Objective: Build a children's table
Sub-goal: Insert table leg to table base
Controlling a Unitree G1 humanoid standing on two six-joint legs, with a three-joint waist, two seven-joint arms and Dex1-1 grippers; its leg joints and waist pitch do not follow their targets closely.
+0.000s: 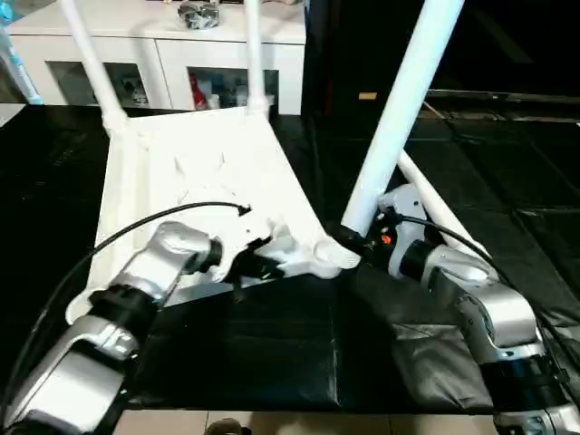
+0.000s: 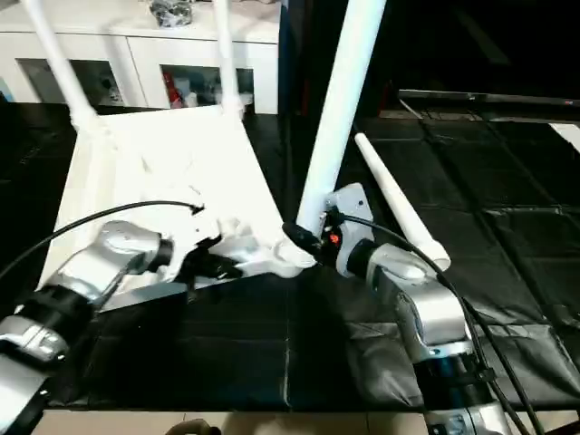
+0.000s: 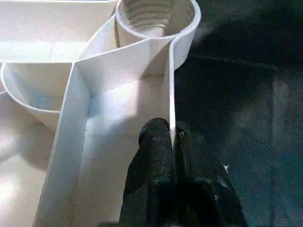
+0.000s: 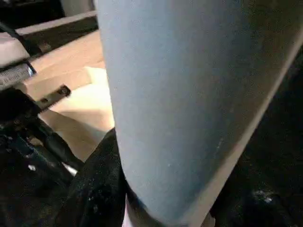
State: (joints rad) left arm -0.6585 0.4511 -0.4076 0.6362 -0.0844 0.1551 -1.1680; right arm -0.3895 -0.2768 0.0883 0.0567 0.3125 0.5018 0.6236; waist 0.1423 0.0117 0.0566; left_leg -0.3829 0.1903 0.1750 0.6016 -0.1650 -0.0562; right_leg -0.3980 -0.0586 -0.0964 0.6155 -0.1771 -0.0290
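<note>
The children's table top point(image 1: 208, 172) lies upside down on the black mat, ribs facing up. Two white legs point(image 1: 91, 54) point(image 1: 254, 54) stand in its far corners. My left gripper point(image 1: 258, 263) is shut on the thin rim wall point(image 3: 171, 94) of the near edge. Just beyond it is a threaded corner socket point(image 3: 156, 14) with nothing in it. My right gripper point(image 1: 353, 237) is shut around the lower end of a third leg point(image 1: 408, 91), which rises tilted beside the near right corner. In the right wrist view this leg point(image 4: 189, 94) is close up. A fourth leg point(image 2: 399, 208) lies loose on the mat to the right.
A white cabinet point(image 1: 181, 63) with glass-fronted shelves stands behind the table top. Black mat point(image 1: 272, 344) covers the work surface, with pale floor tiles beyond its front edge point(image 1: 272, 421) near me. A black cable point(image 1: 136, 227) loops over my left forearm.
</note>
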